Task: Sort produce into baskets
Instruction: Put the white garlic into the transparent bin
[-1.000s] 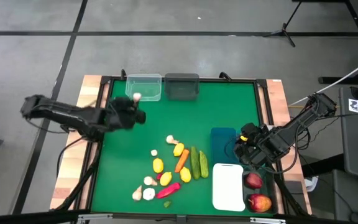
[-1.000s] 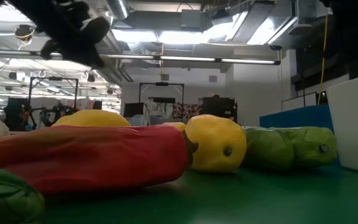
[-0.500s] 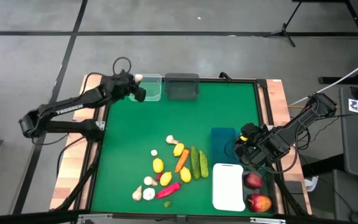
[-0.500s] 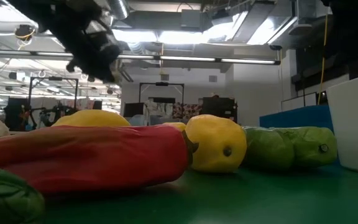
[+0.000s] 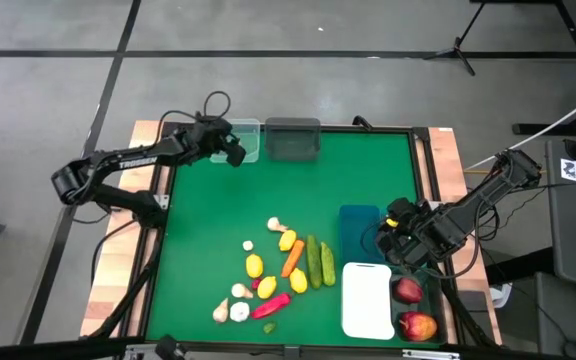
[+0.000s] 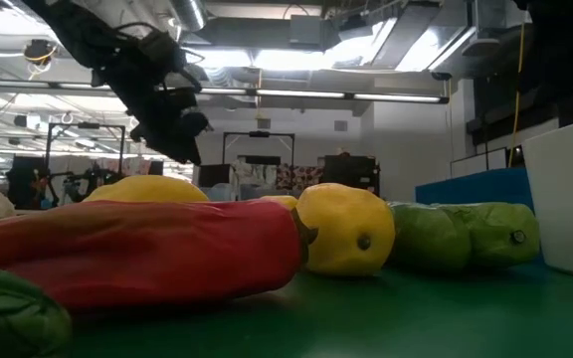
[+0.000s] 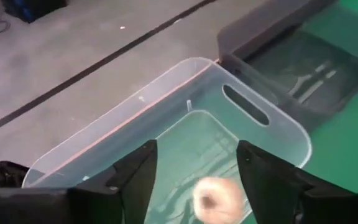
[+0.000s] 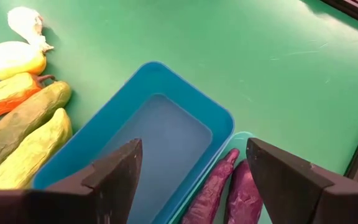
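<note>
My left gripper [image 5: 230, 148] hangs open over the clear plastic basket [image 5: 246, 140] at the table's far edge. In the left wrist view a white garlic-like bulb [image 7: 218, 198] shows below the spread fingers, inside that basket [image 7: 253, 124]. My right gripper [image 5: 398, 240] waits open above the blue basket [image 8: 148, 143]. Lemons [image 5: 287, 241], two cucumbers [image 5: 320, 262], a carrot [image 5: 293, 258], a red pepper [image 5: 271, 305] and white bulbs [image 5: 238, 312] lie on the green mat.
The dark grey basket [image 5: 293, 138] stands beside the clear one. The white basket [image 5: 367, 298] sits near the front right, with two red apples [image 5: 408, 291] in a basket to its right. Purple pieces [image 8: 229, 193] lie beside the blue basket. Open mat lies between the pile and the far baskets.
My left gripper has carried the white bulb from the table's left side toward the far edge and rightward, to a spot over the clear basket. The bulb now shows below the fingers inside the basket.
</note>
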{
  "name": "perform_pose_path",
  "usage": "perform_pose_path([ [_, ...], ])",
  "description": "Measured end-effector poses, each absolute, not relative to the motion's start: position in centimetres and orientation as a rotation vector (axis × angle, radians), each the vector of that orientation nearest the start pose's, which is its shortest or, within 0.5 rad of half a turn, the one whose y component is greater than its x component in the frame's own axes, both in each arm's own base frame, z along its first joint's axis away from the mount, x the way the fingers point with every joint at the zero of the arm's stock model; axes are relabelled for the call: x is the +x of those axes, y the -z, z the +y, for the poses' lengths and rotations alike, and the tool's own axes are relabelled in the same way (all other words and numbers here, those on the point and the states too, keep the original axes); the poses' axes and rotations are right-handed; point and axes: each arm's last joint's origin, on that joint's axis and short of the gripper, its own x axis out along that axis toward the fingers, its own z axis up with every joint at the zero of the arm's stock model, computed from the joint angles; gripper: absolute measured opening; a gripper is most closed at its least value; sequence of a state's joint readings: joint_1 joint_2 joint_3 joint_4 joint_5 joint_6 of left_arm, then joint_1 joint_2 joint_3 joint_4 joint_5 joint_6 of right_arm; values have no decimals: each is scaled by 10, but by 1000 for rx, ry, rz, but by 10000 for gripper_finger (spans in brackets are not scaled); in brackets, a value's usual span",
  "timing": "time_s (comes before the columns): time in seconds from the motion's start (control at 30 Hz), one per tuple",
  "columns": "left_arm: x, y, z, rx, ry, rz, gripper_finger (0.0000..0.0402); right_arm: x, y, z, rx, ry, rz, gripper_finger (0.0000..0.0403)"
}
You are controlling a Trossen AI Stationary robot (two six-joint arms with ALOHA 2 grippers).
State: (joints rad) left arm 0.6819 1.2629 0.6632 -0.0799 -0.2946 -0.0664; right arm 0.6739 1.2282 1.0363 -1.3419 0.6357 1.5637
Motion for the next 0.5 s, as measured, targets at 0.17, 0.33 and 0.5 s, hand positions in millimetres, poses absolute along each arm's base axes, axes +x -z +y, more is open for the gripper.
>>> perform_pose_path([
  [0.17,200,-205,151,-307,-610,644,226,157,-273,104,450,799,858,289],
  [0.33,225,-210,109,-308,-20,578,215,157,-273,104,442,797,854,289],
  [0.5,244,-207,58,-89,109,605,213,158,-274,104,439,798,840,289],
])
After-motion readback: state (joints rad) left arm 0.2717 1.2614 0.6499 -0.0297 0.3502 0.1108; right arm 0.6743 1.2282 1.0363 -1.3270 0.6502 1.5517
